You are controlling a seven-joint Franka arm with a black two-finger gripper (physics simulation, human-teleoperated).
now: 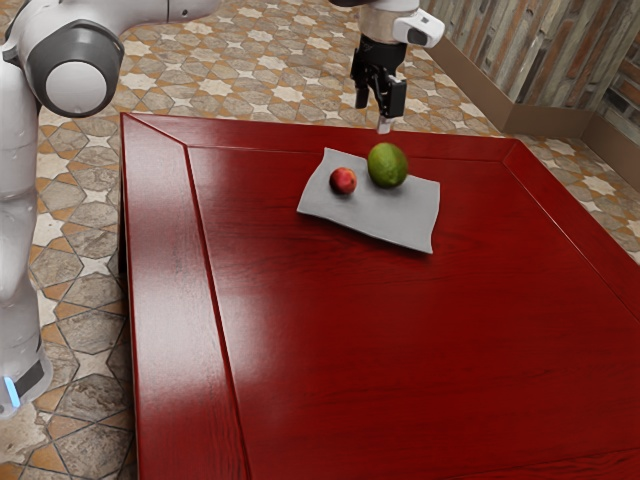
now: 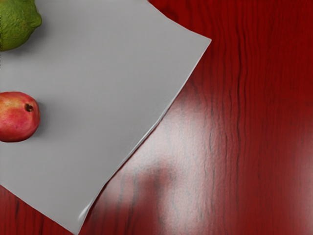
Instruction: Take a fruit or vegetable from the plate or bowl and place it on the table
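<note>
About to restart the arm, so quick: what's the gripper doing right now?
Gripper: open, fingers apart, holding nothing.

Green bumpy-skinned fruit (image 2: 17, 24) and red-pink fruit (image 2: 18, 117), slightly apart on a grey plate (image 2: 98, 93) with pointed corners, glossy red wood-grain tabletop (image 2: 264, 127) beneath.

Below my hand (image 1: 379, 108), the counter (image 1: 330, 330) is red with dark grain, the plate (image 1: 375, 222) plain grey, one fruit (image 1: 388, 165) green, perhaps mottled.
</note>
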